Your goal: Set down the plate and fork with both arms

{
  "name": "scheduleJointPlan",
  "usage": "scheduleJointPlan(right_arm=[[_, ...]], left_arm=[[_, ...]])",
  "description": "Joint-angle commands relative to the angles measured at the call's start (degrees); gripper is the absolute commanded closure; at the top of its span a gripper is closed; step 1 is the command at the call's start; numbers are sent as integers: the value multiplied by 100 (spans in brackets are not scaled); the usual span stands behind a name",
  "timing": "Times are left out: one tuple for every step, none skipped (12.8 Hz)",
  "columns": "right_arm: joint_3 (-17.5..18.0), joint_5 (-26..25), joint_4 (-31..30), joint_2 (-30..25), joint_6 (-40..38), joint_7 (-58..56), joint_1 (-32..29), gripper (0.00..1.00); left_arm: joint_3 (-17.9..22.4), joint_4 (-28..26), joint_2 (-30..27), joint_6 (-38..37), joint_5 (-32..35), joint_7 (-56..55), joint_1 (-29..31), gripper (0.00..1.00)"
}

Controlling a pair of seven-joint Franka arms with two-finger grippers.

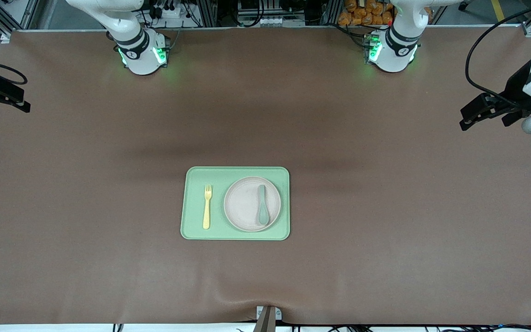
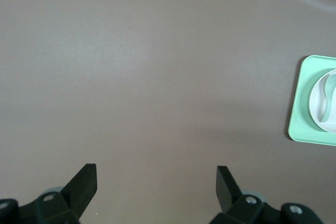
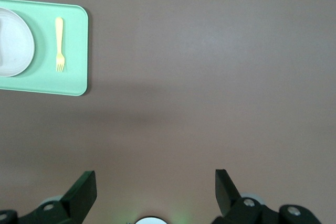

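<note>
Tray (image 1: 191, 230) holds our fork (image 1: 207, 206) at nine o'clock of the plate (image 1: 247, 207), a spoon (image 1: 262, 205) on that plate. Our left gripper (image 2: 156, 183) and right gripper (image 3: 155, 187) wait spread over table ends.

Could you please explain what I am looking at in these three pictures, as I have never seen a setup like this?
These are two white robot arms bolted along one edge of a brown table. The wide picture comes from a high camera facing them. The other two come from cameras on each arm's wrist, looking down past its own black two-fingered pincer.

The left pincer and the right pincer are both open and hold nothing; each hangs over bare table at its own end, waiting.

In the middle lies a green tray. On it sit a cream plate and, beside it toward the right arm's end, a yellow fork. A grey-green spoon lies on the plate.
</note>
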Motion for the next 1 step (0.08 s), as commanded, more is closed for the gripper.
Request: scheduleJointPlan(right_arm=[[-1, -150, 210, 84, -65, -39, 126, 0]], left_arm=[[-12, 93, 22, -150, -71, 69, 40, 0]])
